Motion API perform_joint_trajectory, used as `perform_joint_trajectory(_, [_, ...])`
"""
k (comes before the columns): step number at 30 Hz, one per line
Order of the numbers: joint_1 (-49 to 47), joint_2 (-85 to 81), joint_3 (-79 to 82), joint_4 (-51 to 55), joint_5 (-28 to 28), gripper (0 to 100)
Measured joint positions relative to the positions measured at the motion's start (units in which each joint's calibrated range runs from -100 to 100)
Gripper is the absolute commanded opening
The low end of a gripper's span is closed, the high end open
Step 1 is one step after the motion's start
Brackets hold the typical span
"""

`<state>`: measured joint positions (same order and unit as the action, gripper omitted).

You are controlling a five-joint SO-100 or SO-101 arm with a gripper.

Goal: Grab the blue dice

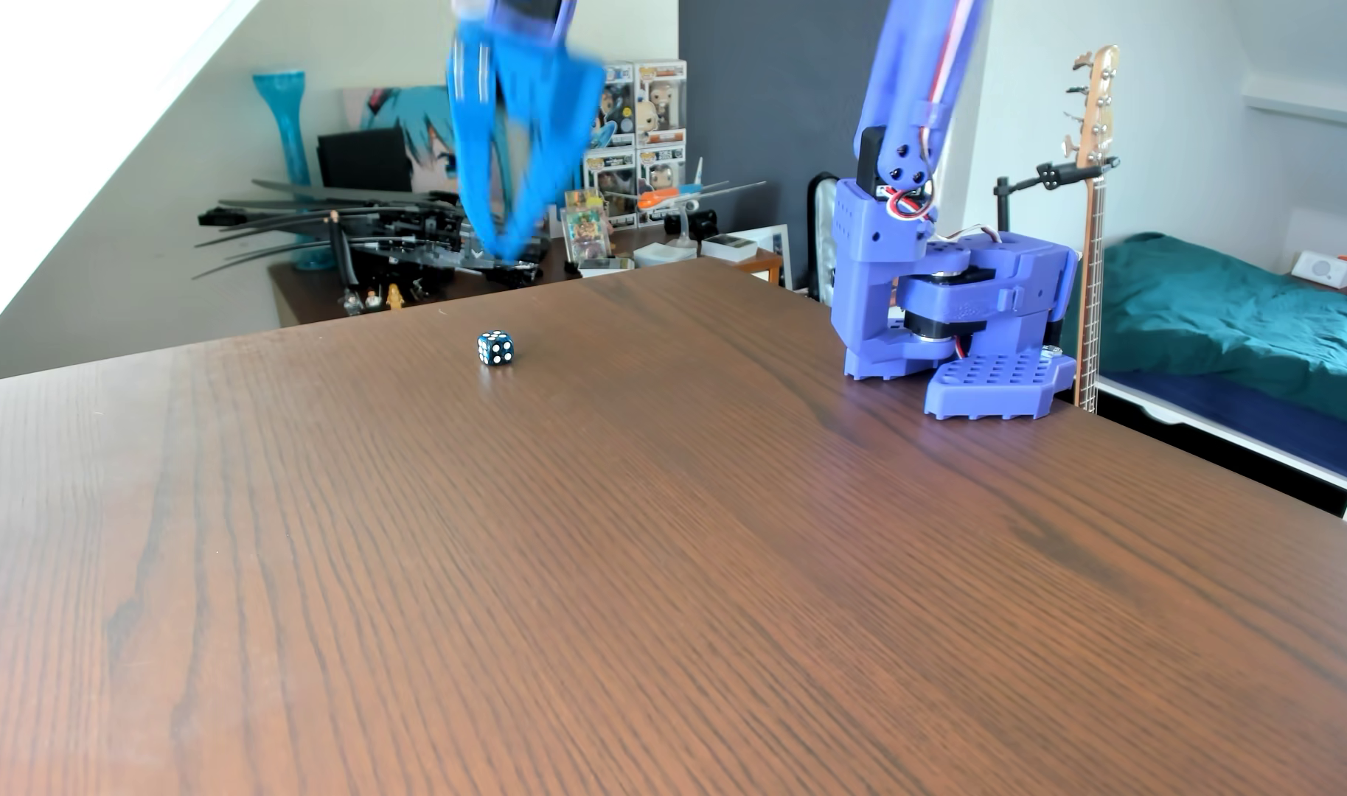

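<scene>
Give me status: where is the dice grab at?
Done: nothing that shows; the blue dice sits untouched on the wooden table. In hand: the pincer hangs in the air above and behind the dice, motion-blurred, tips close together and holding nothing; whether fully shut is unclear. Left: lower it to the dice, straddle it, close, lift.

- No words, brands or labels can be read.
- The blue dice, near the table's far edge, shows white pips, six on its left front face.
</scene>
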<state>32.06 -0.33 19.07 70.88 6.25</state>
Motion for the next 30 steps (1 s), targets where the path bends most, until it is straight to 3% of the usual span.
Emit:
perform_joint_trajectory(11, [7.2, 2.7, 0.6, -1.5, 4.4, 3])
perform_joint_trajectory(21, [7.8, 2.7, 5.7, -6.7, 7.0, 25])
perform_joint_trajectory(30, [10.3, 2.7, 11.9, -7.0, 10.4, 35])
